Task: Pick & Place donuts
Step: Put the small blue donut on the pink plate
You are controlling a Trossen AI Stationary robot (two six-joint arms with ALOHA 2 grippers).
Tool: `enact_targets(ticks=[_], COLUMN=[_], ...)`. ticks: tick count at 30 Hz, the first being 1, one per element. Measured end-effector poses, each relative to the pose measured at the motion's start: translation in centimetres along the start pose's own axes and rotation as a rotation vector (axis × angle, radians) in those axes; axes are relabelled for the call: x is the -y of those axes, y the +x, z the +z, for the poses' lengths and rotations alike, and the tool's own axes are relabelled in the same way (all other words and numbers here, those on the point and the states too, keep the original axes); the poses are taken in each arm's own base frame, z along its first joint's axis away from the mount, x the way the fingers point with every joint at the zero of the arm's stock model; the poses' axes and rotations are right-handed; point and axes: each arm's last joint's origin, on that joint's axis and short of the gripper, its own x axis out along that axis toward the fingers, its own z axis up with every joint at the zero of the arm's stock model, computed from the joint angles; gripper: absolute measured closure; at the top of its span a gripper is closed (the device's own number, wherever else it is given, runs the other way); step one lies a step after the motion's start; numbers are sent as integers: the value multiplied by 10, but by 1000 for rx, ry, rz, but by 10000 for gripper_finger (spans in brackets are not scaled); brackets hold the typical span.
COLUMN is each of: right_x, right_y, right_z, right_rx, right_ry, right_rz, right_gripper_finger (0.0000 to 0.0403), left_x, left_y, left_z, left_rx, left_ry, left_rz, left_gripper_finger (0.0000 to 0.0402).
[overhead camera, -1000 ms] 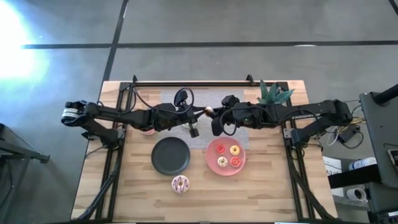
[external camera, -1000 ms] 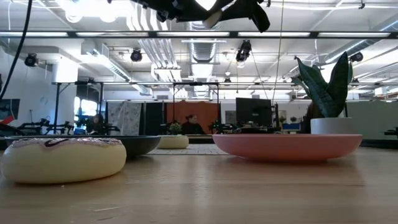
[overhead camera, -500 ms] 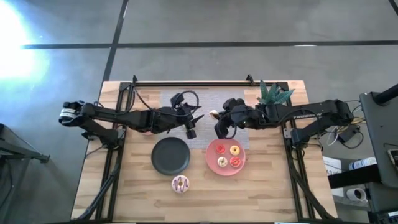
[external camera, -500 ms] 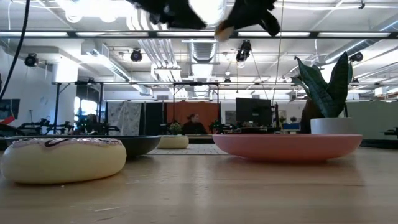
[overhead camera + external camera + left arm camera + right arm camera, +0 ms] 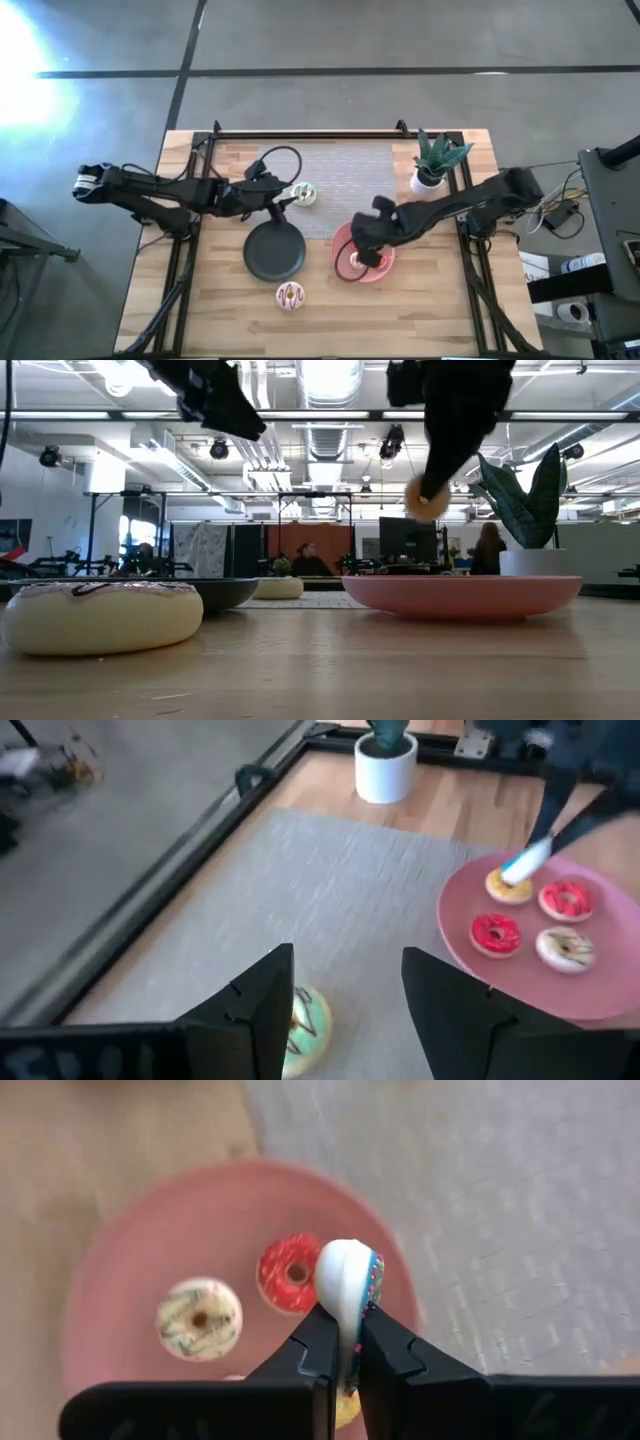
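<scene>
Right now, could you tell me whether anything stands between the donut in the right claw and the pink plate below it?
Nothing visible does. The right claw is shut on a small donut, hanging just above the pink plate. The plate already holds other donuts, a red one and a cream sprinkled one, with bare plate around them.

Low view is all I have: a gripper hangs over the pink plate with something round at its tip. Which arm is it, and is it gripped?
Observer: It's the right gripper. Its wrist view shows it shut on a small donut, held on edge.
Operator: Anything on the plate under it?
Observer: Yes. A red donut and a pale sprinkled donut lie flat on the pink plate.
Operator: And the left arm?
Observer: The left gripper is open over the grey mat, and a green donut lies on the mat by one finger.
</scene>
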Motion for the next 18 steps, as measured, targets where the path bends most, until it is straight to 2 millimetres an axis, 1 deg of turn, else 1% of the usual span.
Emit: enact_targets(ticks=[3, 5, 8, 13, 15, 18], right_x=[-12, -16, -23, -43, -48, -54], right_y=[19, 26, 31, 23, 28, 43], right_z=[-1, -2, 1, 15, 17, 19], right_rx=[-53, -84, -84, 17, -4, -44], right_ry=[-37, -39, -33, -99, -118, -138], right_rz=[-32, -55, -56, 52, 65, 70], right_gripper_finger=[390, 390, 390, 390, 390, 390], left_x=[-2, -3, -2, -2, -1, 0], left_y=[-6, -11, -17, -26, -28, -31], left_z=[-13, -19, -30, -46, -50, -54], left_rx=[-11, -6, -13, -5, -5, 0], left_ry=[-50, -80, -111, -145, -152, -156], left_rz=[-10, -19, -39, -39, -36, -46], left_gripper_finger=[239, 239, 239, 239, 239, 239])
